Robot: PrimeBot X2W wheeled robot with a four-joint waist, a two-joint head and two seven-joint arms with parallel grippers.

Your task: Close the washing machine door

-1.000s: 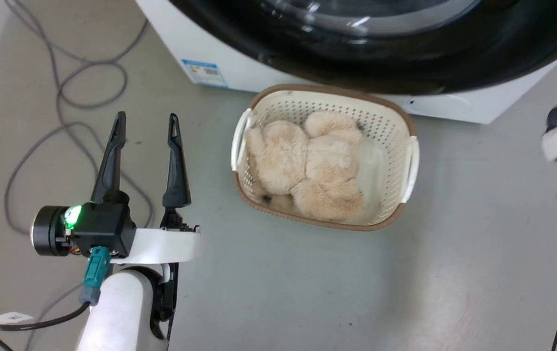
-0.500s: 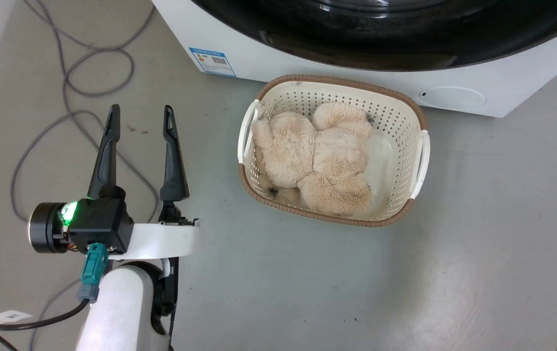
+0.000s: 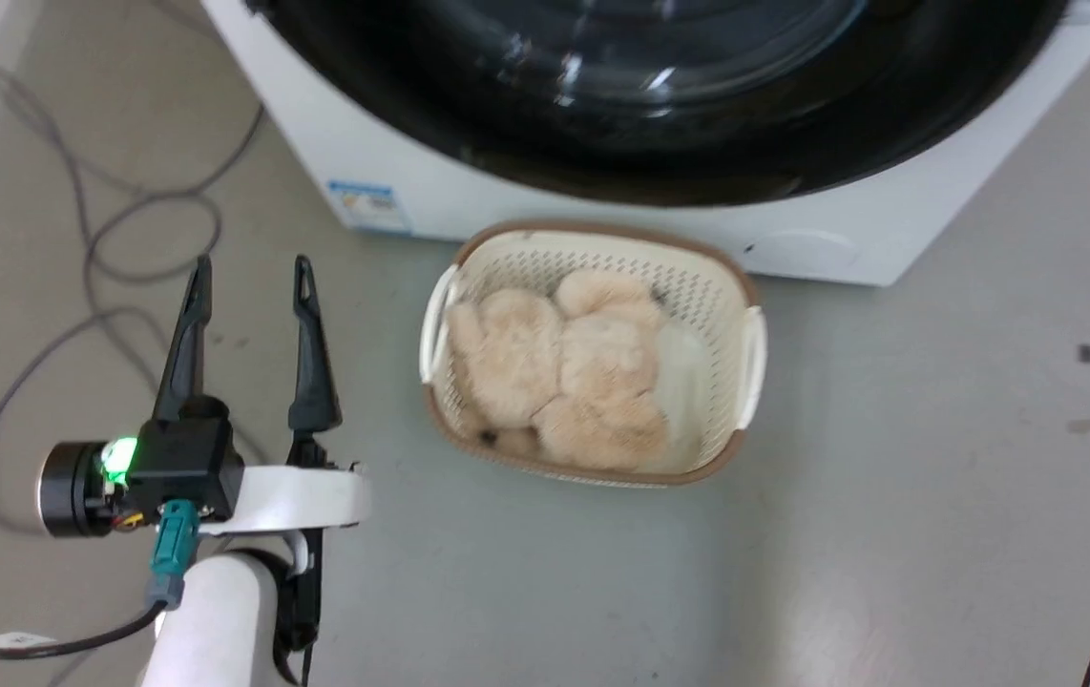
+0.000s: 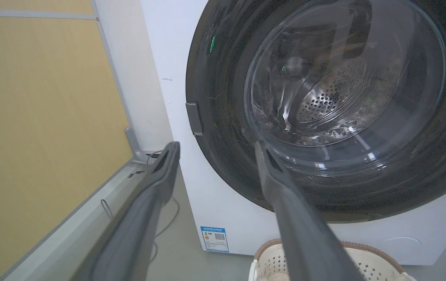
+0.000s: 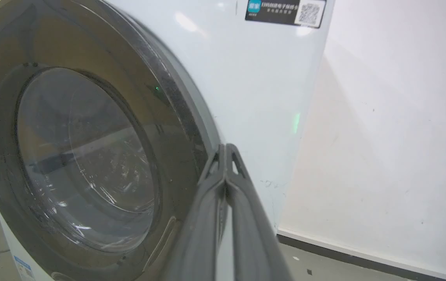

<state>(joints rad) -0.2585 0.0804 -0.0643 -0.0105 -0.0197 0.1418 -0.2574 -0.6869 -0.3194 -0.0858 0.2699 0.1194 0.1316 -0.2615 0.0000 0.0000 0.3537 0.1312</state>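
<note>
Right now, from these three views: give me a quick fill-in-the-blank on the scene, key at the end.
1. The left tool is ____, with grey floor showing between its two dark fingers.
2. The right tool is ____, its fingers pressed together.
3. The fluffy beige plush toy lies inside the cream perforated ____ with the brown rim.
4. The small ____ label sits low on the front of the white front-loading washing machine.
Missing words: open; shut; basket; blue.
</note>
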